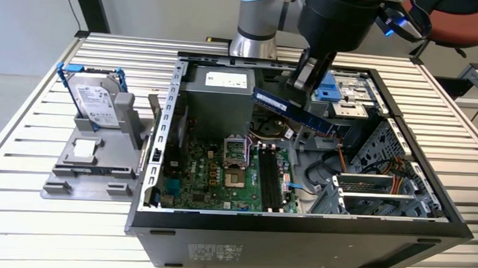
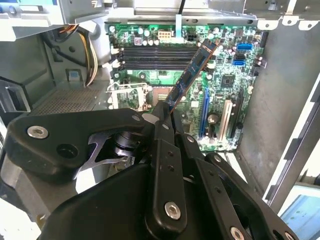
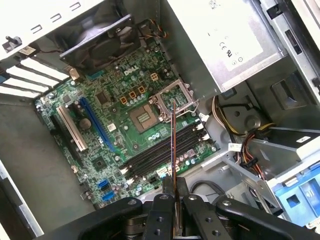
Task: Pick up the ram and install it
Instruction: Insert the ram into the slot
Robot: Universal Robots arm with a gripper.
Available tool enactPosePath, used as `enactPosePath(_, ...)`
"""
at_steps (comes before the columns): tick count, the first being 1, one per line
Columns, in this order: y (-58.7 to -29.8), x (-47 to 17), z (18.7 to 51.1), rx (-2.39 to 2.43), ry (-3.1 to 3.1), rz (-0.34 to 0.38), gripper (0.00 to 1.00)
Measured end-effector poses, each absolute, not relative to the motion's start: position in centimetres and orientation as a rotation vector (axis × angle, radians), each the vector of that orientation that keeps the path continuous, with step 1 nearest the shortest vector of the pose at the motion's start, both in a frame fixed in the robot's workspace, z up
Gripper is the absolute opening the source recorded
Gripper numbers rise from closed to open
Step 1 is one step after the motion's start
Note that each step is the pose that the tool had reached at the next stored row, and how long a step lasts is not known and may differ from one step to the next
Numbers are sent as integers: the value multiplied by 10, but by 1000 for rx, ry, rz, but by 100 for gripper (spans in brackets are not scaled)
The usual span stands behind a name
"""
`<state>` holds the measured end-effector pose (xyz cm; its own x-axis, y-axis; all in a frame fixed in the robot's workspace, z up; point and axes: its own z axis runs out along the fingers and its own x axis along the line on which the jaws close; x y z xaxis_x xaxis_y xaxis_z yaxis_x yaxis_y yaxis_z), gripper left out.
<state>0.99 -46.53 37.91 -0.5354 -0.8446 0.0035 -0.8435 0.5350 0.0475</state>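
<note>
**Holding the ram above the open computer case**

Much of the arm is cut off by the upper edge of the exterior view. What shows is a silver joint and a broad black wrist reaching down into the case from its far side. The gripper points almost straight down, and in that view its tips are hard to tell from the dark housing around them.

In both wrist views the black fingers are pressed together on the ram near its middle, and that part is hidden between them. One end juts out from the tips. In the second wrist view it is a dark stick with a bluish label. In the first wrist view it is edge-on, no more than a thin line.

The ram hangs tilted in the air, slanting down toward the exterior view's right, over the space between the grey power supply and the drive cage. It seems to be clear of the motherboard and the black memory slots, though the gap is hard to judge from these angles.

Outside the case, at the exterior view's left, a silver hard drive in a blue frame stands upright on a grey fixture. The fixture rests on the slatted table.
</note>
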Motion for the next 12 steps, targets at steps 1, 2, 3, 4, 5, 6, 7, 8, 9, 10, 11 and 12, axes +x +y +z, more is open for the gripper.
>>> enactPosePath(1, -465, 10, 379, 1495, -2733, -62, 0)
enactPosePath(2, -465, 10, 379, 1488, -2737, -62, 0)
enactPosePath(3, -465, 10, 379, 1481, -2741, -62, 0)
enactPosePath(4, -465, 10, 379, 1474, -2744, -63, 0)
enactPosePath(5, -465, 10, 379, 1467, -2748, -63, 0)
enactPosePath(6, -465, 10, 379, 1460, -2752, -63, 0)
enactPosePath(7, -465, 10, 379, 1453, -2756, -63, 0)
enactPosePath(8, -465, 10, 379, 1446, -2760, -63, 0)
enactPosePath(9, -465, 10, 379, 1438, -2764, -63, 0)
enactPosePath(10, -465, 10, 379, 1431, -2768, -63, 0)
enactPosePath(11, -465, 10, 379, 1425, -2771, -63, 0)
enactPosePath(12, -465, 10, 379, 1418, -2775, -63, 0)
